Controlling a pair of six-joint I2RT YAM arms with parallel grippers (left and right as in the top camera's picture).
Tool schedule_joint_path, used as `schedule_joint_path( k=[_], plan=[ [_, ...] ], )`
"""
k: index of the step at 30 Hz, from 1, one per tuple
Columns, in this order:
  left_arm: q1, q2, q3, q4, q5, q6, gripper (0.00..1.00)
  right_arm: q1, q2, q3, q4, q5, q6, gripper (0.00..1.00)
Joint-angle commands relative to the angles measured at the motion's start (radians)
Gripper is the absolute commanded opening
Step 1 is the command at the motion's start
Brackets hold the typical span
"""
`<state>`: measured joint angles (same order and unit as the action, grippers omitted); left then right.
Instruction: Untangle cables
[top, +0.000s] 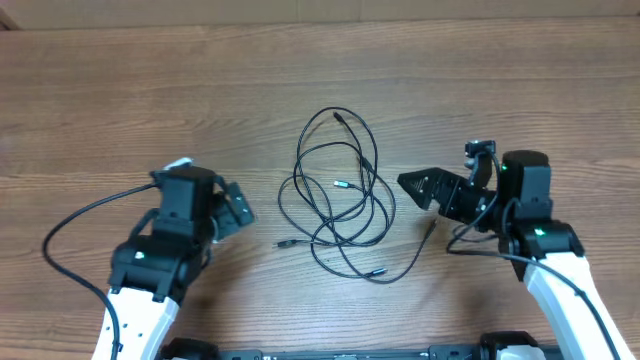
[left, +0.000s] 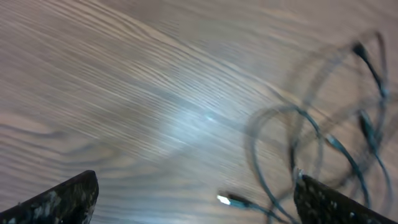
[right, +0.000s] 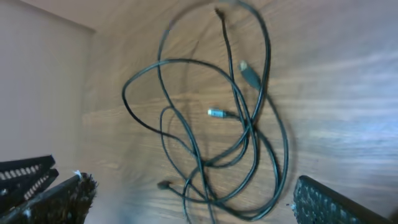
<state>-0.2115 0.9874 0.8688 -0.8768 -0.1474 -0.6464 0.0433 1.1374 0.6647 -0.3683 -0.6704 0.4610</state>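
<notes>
The cables (top: 335, 195) lie in a loose tangle of thin black loops in the middle of the wooden table, with small plug ends sticking out, one of them silver-tipped (top: 343, 184). My left gripper (top: 243, 208) is left of the tangle, open and empty; in its wrist view the cables (left: 323, 149) are blurred at the right, and a silver-tipped plug (left: 227, 199) lies between the fingers (left: 62, 199). My right gripper (top: 415, 190) is just right of the tangle, open and empty. Its wrist view has the cables (right: 236, 124) ahead of its fingers (right: 329, 205).
The table (top: 150, 90) is bare wood. Thicker black wires run along the left arm (top: 70, 225) and the right arm (top: 470, 240). One cable end (top: 425, 235) trails toward the right arm. The table's far edge shows along the top of the overhead view.
</notes>
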Motion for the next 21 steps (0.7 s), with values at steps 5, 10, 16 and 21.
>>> schedule_joint_path(
  k=[5,10,16,21],
  plan=[
    [0.13,0.006,0.002,-0.013,0.036,0.074,0.99,0.184,0.228,0.01,0.483,-0.11,0.481,1.0],
    [0.13,0.071,0.002,-0.017,0.036,0.074,1.0,0.36,0.397,0.01,0.766,0.066,0.776,1.0],
    [0.13,0.167,0.002,-0.016,0.036,0.074,1.0,0.426,0.569,0.012,0.992,0.114,0.805,1.0],
    [0.13,0.238,0.002,0.019,0.046,0.061,1.0,0.429,0.606,0.013,1.061,0.269,0.807,1.0]
  ],
)
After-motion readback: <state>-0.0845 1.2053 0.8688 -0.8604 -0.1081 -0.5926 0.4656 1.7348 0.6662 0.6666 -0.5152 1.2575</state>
